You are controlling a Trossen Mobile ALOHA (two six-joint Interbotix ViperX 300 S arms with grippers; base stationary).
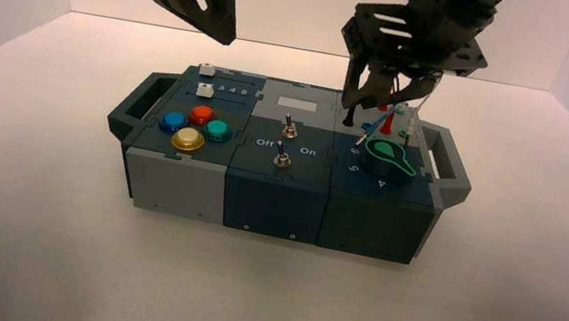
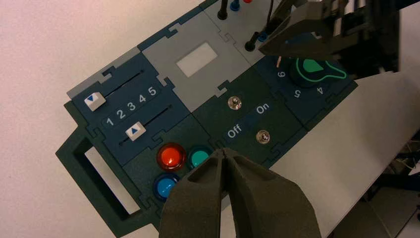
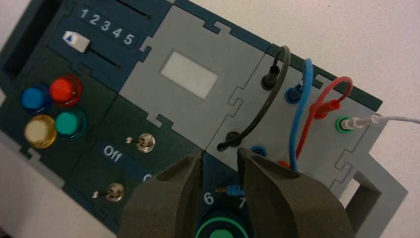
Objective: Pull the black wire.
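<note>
Black wire [image 3: 266, 105], the item to be pulled, lies at 2 o'clock from the centre of the box, taking 12 o'clock as the side away from the robot. Nearest in this group, at 3 o'clock, is the black knob with a green outline [image 1: 390, 159]; contact with it serves no purpose here, so the jaws should remain clear of it. Just beyond the knob, the loose blue plug [image 3: 234, 190] rests outside its socket, under the gap of the right gripper [image 3: 221, 152]. That gripper is poised over the near sockets at 2 o'clock, its fingers spread with nothing between them; the spacing presumably leaves room to admit a plug. Its tips stand just short of the near black plug [image 3: 233, 139], which appears seated. From this plug the lead arches to the far black plug [image 3: 271, 78], also seated, so that both ends anchor the loop. The blue lead [image 3: 300, 116] runs beside it and could be caught if the jaws close off line. Next step, as judged: align on the near black plug, close, and lift straight up; gripping the plug should load the cable less than gripping the arch. Left gripper [image 2: 224, 151] waits above the box toward 11 o'clock, fingers pressed together, outside the working area.
</note>
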